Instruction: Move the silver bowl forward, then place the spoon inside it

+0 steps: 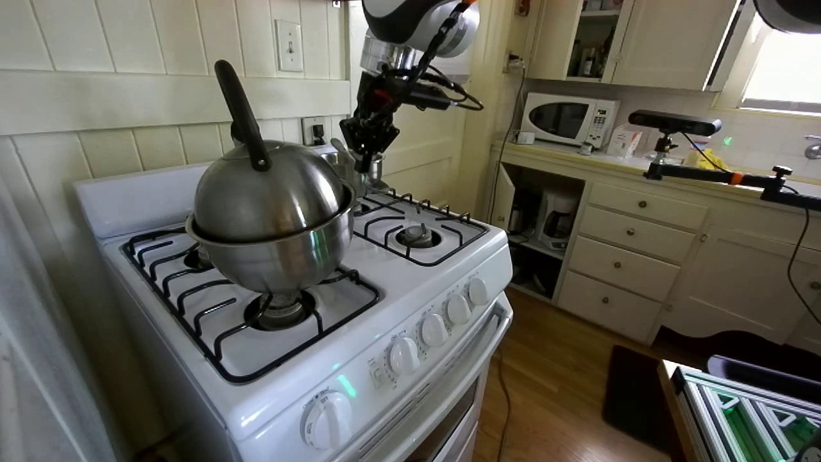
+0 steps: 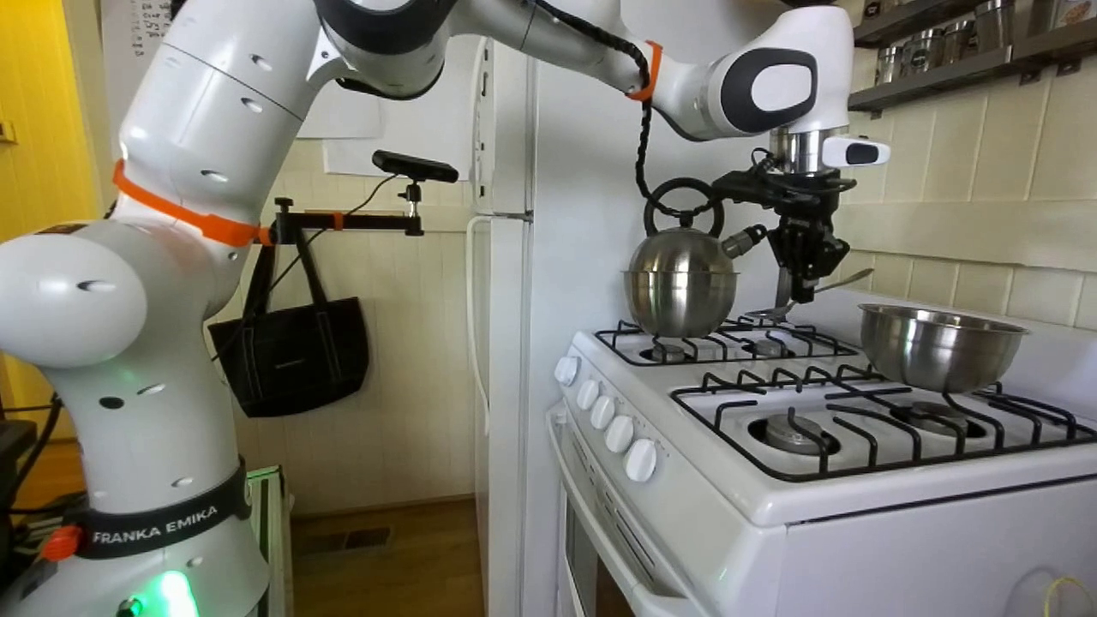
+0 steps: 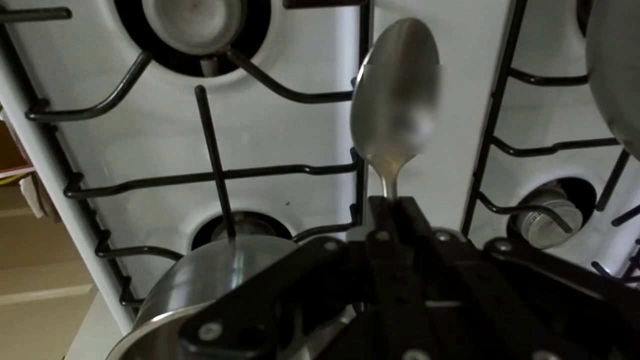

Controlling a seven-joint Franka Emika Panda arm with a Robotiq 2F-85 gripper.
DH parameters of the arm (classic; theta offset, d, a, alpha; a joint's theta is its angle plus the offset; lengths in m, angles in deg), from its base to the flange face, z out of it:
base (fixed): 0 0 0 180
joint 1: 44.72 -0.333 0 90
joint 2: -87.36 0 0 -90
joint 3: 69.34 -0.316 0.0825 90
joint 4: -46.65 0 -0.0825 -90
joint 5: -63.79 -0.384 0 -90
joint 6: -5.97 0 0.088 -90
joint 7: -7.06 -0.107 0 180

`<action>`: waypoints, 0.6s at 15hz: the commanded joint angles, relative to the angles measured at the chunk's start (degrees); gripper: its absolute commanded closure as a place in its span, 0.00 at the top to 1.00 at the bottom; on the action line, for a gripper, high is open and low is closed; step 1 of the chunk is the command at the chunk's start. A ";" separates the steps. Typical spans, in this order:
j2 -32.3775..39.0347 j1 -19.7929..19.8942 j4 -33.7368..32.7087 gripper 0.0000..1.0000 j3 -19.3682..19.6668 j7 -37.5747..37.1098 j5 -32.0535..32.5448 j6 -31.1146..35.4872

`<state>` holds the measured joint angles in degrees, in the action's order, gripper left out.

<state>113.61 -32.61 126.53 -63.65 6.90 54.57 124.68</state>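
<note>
Oval-headed silver spoon (image 3: 396, 95) in the hand (image 3: 394, 202)

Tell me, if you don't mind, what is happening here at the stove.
The robot arm holds a spoon in its closed gripper, above the stove. The silver bowl stands toward the back of the stove, and the spoon is not yet inside it. A kettle sits in another bowl, on the stove's other side.
</note>
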 commanded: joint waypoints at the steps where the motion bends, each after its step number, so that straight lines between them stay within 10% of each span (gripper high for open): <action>1: -2.36 -1.08 2.31 0.02 0.82 -0.29 2.97 3.02; 9: 0.61 0.74 -4.13 0.02 4.95 -4.81 7.12 3.17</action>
<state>112.80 -32.60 125.81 -59.83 4.04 60.04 127.69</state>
